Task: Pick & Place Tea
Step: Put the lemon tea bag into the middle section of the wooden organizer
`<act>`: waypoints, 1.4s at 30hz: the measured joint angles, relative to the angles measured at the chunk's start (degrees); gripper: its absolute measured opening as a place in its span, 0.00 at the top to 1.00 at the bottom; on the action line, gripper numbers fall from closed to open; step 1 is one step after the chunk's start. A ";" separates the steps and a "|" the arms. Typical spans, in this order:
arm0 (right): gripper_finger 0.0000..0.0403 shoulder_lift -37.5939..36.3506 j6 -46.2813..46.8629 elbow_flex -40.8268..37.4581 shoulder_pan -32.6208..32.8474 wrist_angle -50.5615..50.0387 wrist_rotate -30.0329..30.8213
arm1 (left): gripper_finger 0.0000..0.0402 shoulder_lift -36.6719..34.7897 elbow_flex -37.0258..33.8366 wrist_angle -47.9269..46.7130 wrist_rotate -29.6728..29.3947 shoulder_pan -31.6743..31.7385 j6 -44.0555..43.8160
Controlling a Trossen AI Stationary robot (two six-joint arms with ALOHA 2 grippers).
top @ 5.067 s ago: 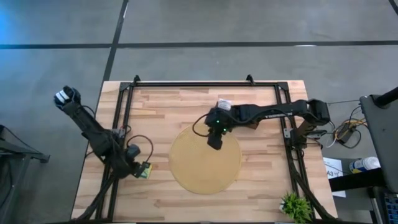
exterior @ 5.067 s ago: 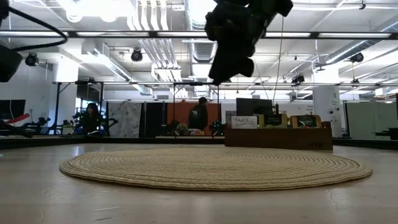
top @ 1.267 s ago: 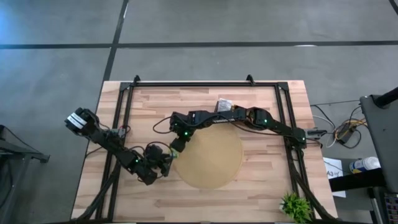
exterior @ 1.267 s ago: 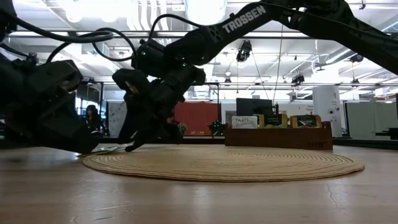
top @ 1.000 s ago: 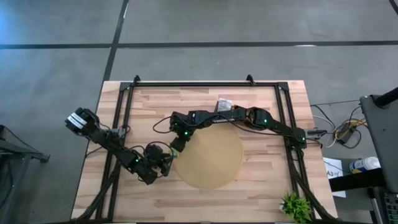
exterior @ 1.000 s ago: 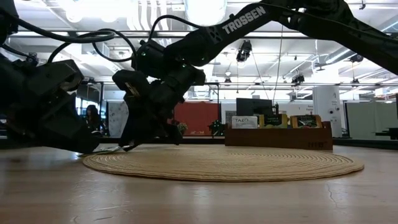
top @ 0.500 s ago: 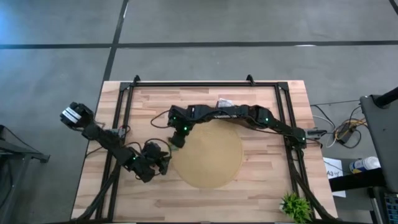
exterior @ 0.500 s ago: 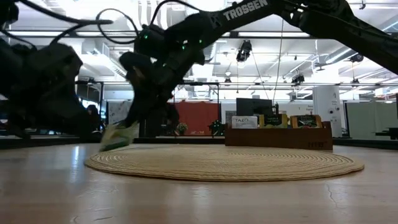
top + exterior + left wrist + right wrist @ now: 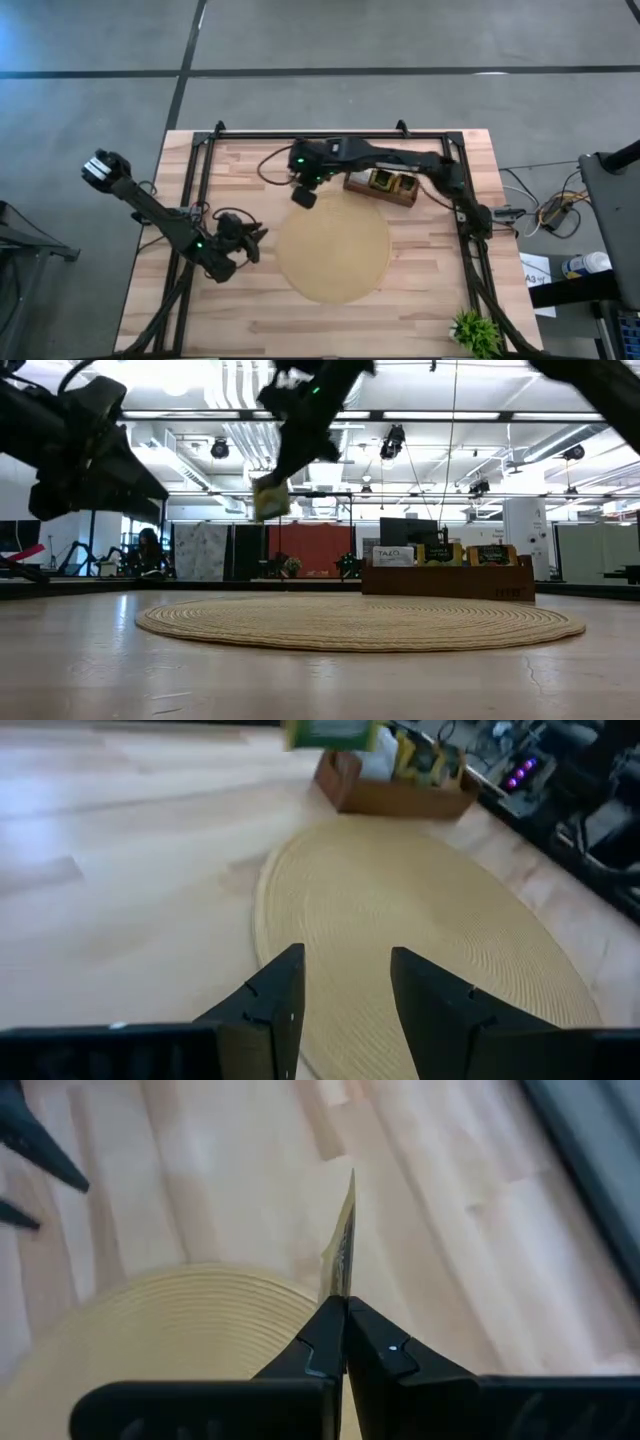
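Upper centre of the high view, our right claw (image 9: 304,197) pinches a tea sachet (image 9: 344,1245) shut by its edge: light, thin, floppy paper. Left claw (image 9: 342,1000) gapes, holding nothing.

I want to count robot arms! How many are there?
2. The left gripper waits open over the bare wood beside the mat; the right gripper pinches a tea sachet in the air.
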 joint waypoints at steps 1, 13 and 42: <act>0.98 -2.27 -0.03 -2.54 0.04 0.83 1.41 | 0.64 -0.60 -0.02 -0.55 -0.57 0.00 0.02; 0.98 -34.82 7.36 -49.20 -1.35 17.25 5.60 | 0.64 -1.54 -0.61 -2.36 -2.92 0.00 0.28; 0.98 -49.59 -5.80 -76.43 -8.84 24.79 7.13 | 0.64 -1.59 -0.78 -2.24 -3.30 0.00 -1.86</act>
